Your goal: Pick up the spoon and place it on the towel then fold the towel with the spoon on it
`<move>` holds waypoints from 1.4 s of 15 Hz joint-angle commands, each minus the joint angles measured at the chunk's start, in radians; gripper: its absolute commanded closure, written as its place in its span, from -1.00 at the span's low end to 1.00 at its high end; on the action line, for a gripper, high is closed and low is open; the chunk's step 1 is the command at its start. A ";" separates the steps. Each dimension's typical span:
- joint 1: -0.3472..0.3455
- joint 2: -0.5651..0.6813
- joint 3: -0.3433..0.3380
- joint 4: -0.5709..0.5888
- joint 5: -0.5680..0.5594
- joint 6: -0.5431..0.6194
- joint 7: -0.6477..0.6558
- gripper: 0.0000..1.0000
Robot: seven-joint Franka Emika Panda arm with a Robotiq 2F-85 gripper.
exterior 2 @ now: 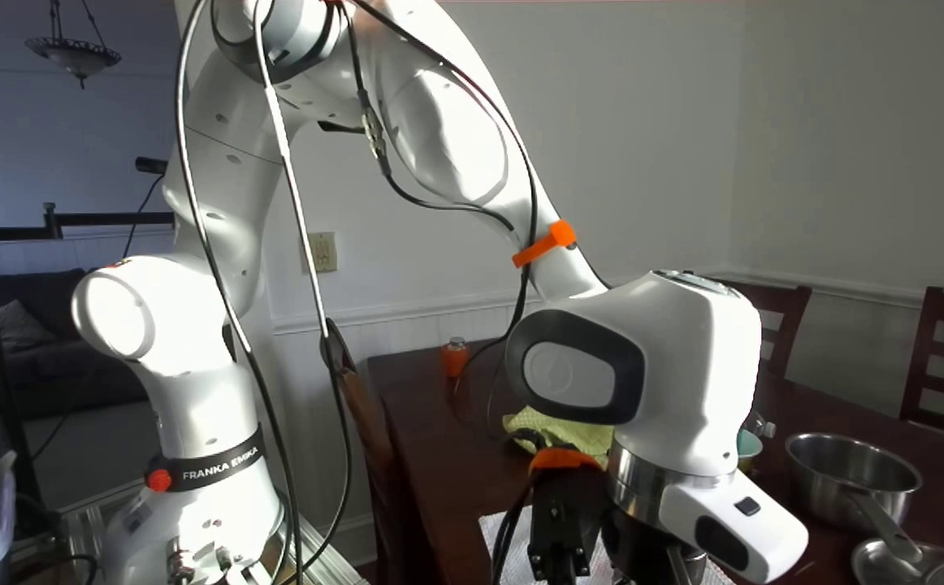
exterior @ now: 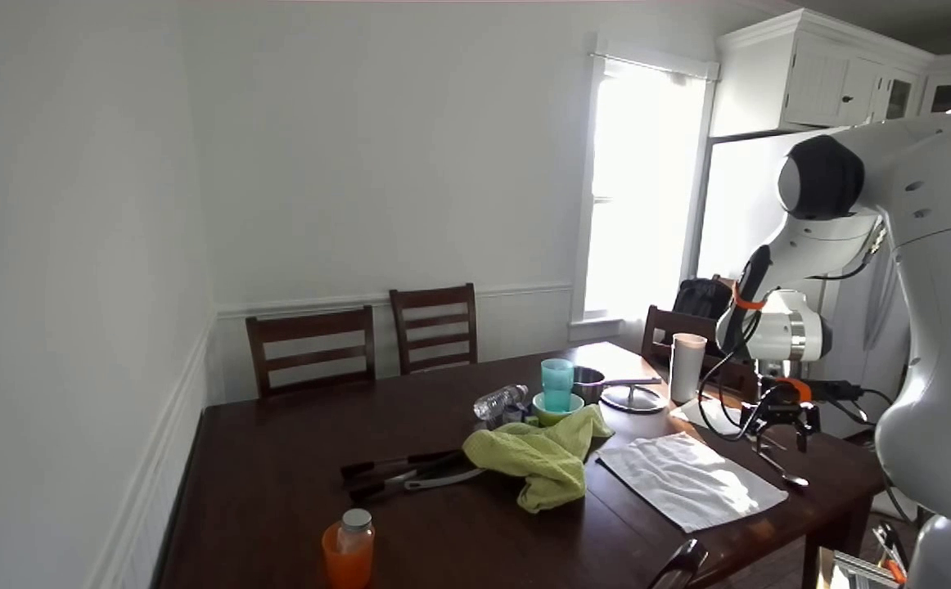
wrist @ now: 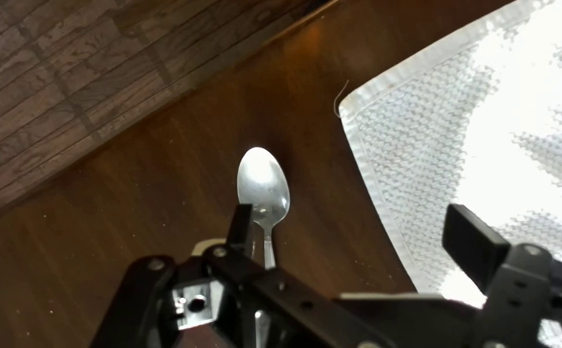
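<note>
The spoon (wrist: 263, 183) lies loose on the dark wood of the surface (wrist: 305, 92), just beside the towel (wrist: 465, 150), with a strip of wood between the two. Seen from the wrist, the jaws stand wide apart. The bowl of the spoon shows just past the tip of the jaw at the left of that view, and the handle runs back behind the black links of the same jaw, which hide part of it. As seen there, the spoon lines up with one jaw rather than the middle of the opening. The opposite jaw stands in front of the towel, and the towel's hemmed border crosses the space between them. The bowl points toward the edge of the surface, past which the plank floor (wrist: 68, 87) shows.

In an exterior view the arm (exterior: 934, 270) reaches over the surface and the jaws hang spread above the handle, the bowl lying out beyond them. Whether a tip touches the handle I cannot tell. The towel lies spread out and lightly wrinkled, sunlit in part, between the spoon and the yellow-green cloth (exterior: 537, 462).
</note>
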 commanded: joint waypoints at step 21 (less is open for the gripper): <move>-0.243 0.233 0.195 0.204 0.015 0.123 0.050 0.19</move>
